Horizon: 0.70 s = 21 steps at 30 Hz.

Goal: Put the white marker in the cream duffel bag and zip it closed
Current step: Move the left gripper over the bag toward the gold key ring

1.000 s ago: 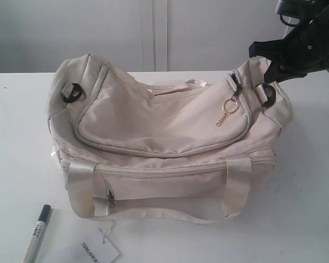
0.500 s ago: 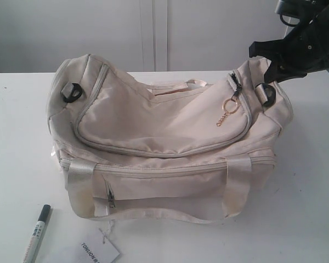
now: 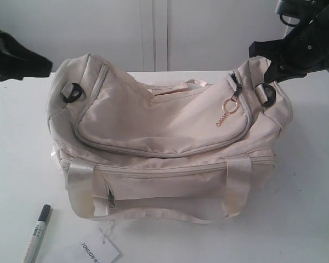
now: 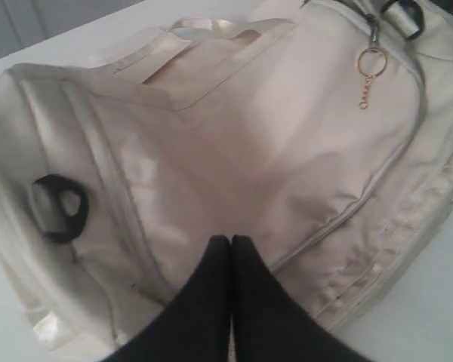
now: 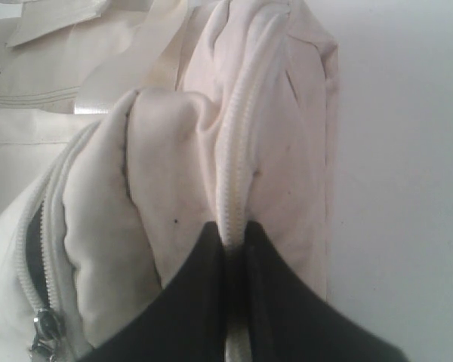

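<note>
The cream duffel bag (image 3: 164, 142) lies across the middle of the white table, its gold ring pull (image 3: 230, 106) hanging near the right end. The white marker (image 3: 37, 233) with a dark cap lies on the table in front of the bag's left corner. My right gripper (image 3: 261, 57) is shut on the fabric and zip seam (image 5: 234, 188) at the bag's right end, holding it raised. My left gripper (image 4: 231, 241) is shut and empty, hovering beside the bag's left end. In the exterior view the left gripper (image 3: 46, 67) is near the bag's upper left end.
A white printed paper tag (image 3: 100, 252) lies on the table (image 3: 307, 208) by the bag's front, right of the marker. Black rings (image 3: 71, 93) sit on both bag ends. Shiny straps (image 3: 79, 181) wrap the front. A pale wall stands behind.
My left gripper has come into the exterior view at the upper left, beside the bag's left end. The right gripper, bag and marker have not moved.
</note>
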Motion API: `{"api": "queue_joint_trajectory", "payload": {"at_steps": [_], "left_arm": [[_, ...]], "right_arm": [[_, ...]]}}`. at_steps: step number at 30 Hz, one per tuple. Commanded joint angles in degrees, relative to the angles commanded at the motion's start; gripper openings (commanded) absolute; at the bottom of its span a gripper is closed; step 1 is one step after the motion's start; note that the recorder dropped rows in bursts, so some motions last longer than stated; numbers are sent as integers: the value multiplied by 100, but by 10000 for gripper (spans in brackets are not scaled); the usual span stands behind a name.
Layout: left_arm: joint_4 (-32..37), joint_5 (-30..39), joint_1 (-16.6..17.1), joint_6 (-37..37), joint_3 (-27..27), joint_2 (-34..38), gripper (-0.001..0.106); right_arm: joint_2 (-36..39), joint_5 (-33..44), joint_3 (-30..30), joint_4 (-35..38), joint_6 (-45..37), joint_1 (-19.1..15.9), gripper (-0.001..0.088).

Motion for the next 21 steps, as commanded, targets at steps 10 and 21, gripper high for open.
{"api": "queue_joint_trajectory", "payload": {"at_steps": [10,21], "left_arm": [[-73,-182,-871,-11,-918,1301,0],[-1516,509,-955,1109,-2030,2605,0]], "right_arm": [[0,0,0,0,0,0,0],[0,0,0,0,0,0,0]]}}
